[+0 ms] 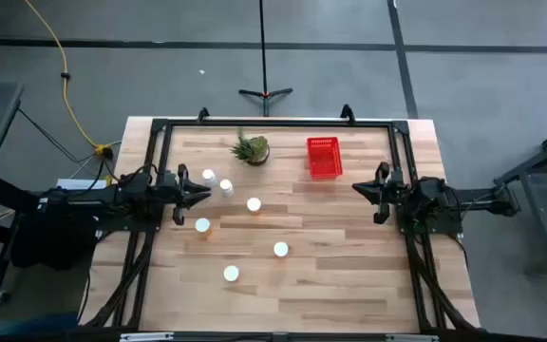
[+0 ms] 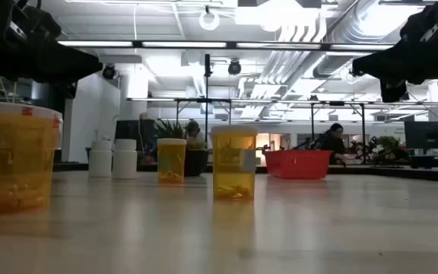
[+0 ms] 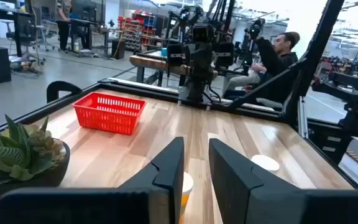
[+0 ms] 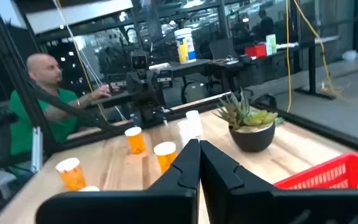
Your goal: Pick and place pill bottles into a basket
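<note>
Several pill bottles with white caps stand upright on their bases on the table's left half, among them one (image 1: pixel 254 204) near the middle, one (image 1: pixel 203 226) to its left, and one (image 1: pixel 280 250) nearer the front. The red basket (image 1: pixel 324 157) stands on the table at the far right of centre and also shows in the left wrist view (image 3: pixel 109 112). My left gripper (image 1: pixel 200 195) hovers open above the table at the left, close to the bottles; its fingers (image 3: pixel 169 168) show a narrow gap. My right gripper (image 1: pixel 357 188) hovers shut and empty at the right.
A small potted plant (image 1: pixel 252 149) stands at the far edge, left of the basket. A black frame (image 1: pixel 273 123) runs around the table's far and side edges. Bare wood lies between the bottles and my right gripper. People sit in the room beyond the table.
</note>
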You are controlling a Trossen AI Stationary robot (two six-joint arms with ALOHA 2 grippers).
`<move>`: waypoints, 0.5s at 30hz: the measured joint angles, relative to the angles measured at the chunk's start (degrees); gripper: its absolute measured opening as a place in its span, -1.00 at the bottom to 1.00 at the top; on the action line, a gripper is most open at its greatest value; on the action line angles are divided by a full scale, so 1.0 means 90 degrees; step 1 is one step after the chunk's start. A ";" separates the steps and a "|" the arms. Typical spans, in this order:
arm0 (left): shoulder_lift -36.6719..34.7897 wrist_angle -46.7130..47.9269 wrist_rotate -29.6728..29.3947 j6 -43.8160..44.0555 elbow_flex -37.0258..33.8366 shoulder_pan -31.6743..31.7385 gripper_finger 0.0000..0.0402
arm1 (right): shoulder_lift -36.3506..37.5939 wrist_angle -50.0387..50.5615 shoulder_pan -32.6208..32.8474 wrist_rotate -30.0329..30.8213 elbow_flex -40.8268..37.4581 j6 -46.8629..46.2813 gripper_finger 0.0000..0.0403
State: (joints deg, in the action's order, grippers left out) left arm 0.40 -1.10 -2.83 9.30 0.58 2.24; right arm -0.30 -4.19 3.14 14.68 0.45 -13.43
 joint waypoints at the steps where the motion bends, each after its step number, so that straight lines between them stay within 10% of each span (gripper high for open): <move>1: 0.0000 0.0002 0.0009 0.0000 0.0000 0.0000 -0.44 | 0.0000 -0.0002 0.0000 -0.0002 0.0002 -0.0126 -1.00; 9: -0.0001 -0.0010 -0.0068 0.0181 0.0000 0.0000 -0.44 | -0.0014 -0.0027 -0.0002 0.0789 0.0000 -0.1780 -1.00; 15: 0.0000 -0.0116 -0.0602 0.2553 0.0000 0.0000 -0.44 | -0.0056 -0.0073 -0.0005 0.1334 0.0000 -0.2482 -0.93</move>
State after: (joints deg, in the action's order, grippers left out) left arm 0.40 -2.14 -8.25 32.28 0.58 2.24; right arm -0.80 -4.84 3.09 26.68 0.45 -35.77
